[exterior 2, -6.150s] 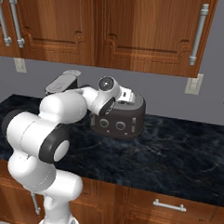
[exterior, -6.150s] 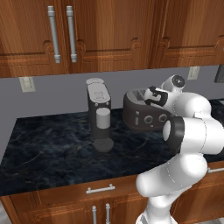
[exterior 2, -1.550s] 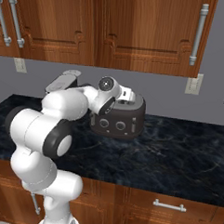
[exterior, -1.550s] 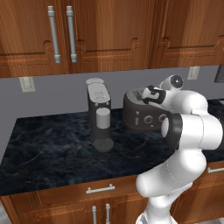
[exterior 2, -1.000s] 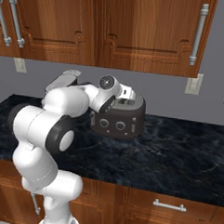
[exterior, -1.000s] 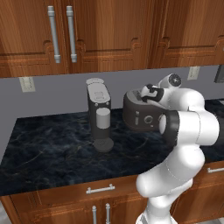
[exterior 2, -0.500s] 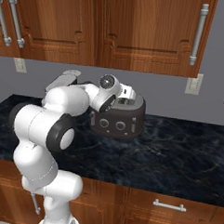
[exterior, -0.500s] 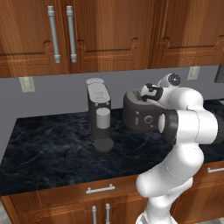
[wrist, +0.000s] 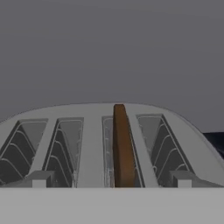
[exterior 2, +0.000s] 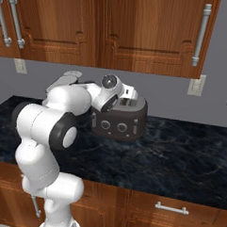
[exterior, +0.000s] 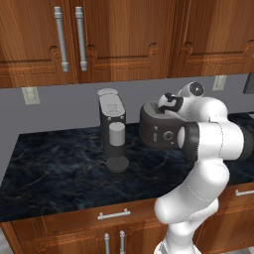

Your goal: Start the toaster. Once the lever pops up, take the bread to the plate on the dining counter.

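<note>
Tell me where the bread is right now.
In the hand view, the bread stands on edge in the toaster's third slot from the left, between empty slots. The toaster sits on the counter right of the coffee machine.

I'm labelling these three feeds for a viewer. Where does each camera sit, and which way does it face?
Left base view: behind the arm's left, facing the counter; coffee machine, toaster, arm at lower right.
Right base view: behind its right, same counter; arm at lower left.
Hand view: on the hand, over the toaster's slots; bread in one; fingertips.
Both base views share the toaster.
</note>
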Tool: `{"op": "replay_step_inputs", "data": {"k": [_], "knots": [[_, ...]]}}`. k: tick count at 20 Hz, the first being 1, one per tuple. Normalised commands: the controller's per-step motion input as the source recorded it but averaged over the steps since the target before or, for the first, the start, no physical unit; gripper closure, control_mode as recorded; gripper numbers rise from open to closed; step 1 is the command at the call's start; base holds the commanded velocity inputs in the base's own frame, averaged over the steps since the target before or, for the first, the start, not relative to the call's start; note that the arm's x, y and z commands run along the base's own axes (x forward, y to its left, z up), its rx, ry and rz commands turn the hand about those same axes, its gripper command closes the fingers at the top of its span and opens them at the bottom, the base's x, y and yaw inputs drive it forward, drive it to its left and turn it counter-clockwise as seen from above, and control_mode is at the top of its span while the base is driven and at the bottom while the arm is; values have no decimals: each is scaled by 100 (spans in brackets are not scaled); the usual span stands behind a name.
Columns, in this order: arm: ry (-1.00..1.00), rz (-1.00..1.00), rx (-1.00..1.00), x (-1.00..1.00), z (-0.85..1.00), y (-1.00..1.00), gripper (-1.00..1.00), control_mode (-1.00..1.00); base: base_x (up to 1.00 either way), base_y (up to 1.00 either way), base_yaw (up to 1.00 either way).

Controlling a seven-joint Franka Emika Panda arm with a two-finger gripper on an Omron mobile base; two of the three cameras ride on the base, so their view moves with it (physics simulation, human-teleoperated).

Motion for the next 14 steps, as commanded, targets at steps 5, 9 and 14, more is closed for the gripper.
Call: {"op": "replay_step_inputs", "data": {"k": [5,9,14], "knots": [[0,0,4,8,0,-10,-100,-100,0,0,0],[0,0,4,0,0,-11,-100,-100,0,0,0],[0,0,2,0,-2,-1,-100,-100,0,0,0]]}}
